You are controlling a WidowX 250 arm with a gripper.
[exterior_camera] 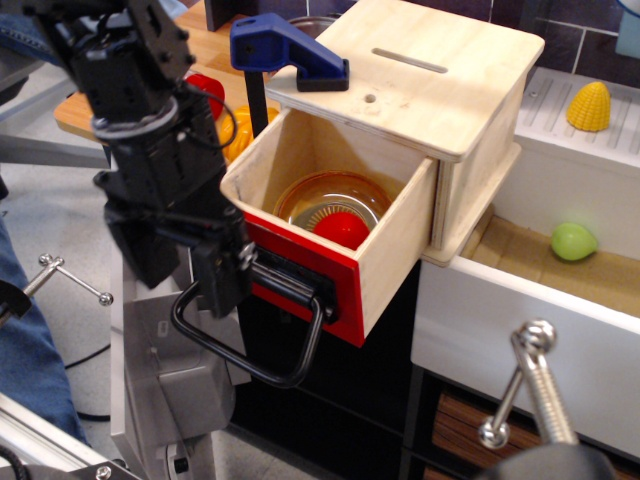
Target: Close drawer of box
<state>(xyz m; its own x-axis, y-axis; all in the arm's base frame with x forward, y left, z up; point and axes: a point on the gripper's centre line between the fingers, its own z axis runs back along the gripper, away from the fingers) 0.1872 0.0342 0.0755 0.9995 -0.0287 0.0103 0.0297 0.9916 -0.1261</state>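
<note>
Nearest the camera, off the counter's front edge, a steel clamp screw (530, 385) juts up at the bottom right; it plays no part in your job. Just beyond it the drawer (320, 225) hangs well out past the counter's front edge, its red front (345, 300) facing you and its black loop handle (265, 345) drooping below. Your gripper (222, 278) is moving near the left end of that red front, right over the handle's mount. From this angle you cannot tell whether the fingers are spread or pinched, nor whether they grip anything; the placement suggests a flat push, not a grasp, which would suit closing.

Inside the drawer lie an amber glass dish (325, 205) and a red ball (342, 230), both low enough, by the look of it, to pass under the top. Push slowly all the same so they do not slide about.

Behind, the box (440, 75) stands near the counter's back right corner, its slotted top flat. A blue clamp (285, 50) bites its left corner, presumably so the box stays put when you shove. If you press at one end of the front, the drawer may rack in its opening; aim straight along the drawer's sides.

To the right, a white kitchen sink (520, 300) holds a green fruit (573, 241), with a yellow corn cob (588, 106) farther back.
</note>
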